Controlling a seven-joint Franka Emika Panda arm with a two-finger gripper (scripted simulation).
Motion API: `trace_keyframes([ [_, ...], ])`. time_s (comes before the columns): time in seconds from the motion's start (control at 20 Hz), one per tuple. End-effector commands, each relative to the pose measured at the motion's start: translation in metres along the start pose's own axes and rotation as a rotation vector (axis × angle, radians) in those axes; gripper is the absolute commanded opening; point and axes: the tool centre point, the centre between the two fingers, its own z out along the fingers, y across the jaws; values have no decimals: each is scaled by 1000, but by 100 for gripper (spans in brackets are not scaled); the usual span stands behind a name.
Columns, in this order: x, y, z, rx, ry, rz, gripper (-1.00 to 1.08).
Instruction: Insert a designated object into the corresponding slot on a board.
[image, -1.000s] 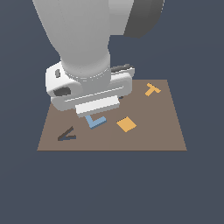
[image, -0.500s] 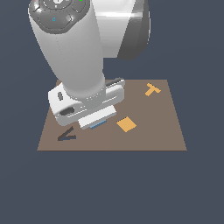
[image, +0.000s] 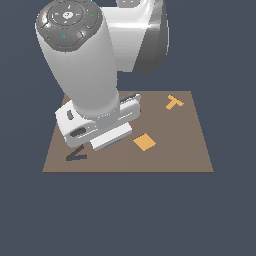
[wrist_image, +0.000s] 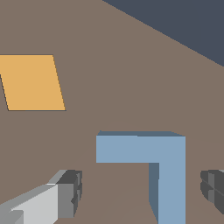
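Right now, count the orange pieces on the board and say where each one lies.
2. An orange T-shaped piece lies near the board's far corner on the exterior view's right; an orange square lies mid-board, beside the arm. The arm may hide others.

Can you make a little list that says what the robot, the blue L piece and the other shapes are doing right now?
robot gripper: low over the board, jaws open on either side of the blue piece
blue L piece: lying flat on the board, not gripped yet
board: brown, flat
orange square: on the board, apart from the blue piece
orange T shape: near the far corner
dark V slot: near the exterior view's left edge
L slot: not visible
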Motion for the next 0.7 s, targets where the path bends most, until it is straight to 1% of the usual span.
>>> trace_keyframes([
  [0.0,0,0,-2,-1,1,5,100],
  [0.2,0,0,0,-1,1,3,100],
  [0.6,0,-1,18,-1,1,5,100],
  [0.65,0,-1,18,-1,1,5,-100],
])
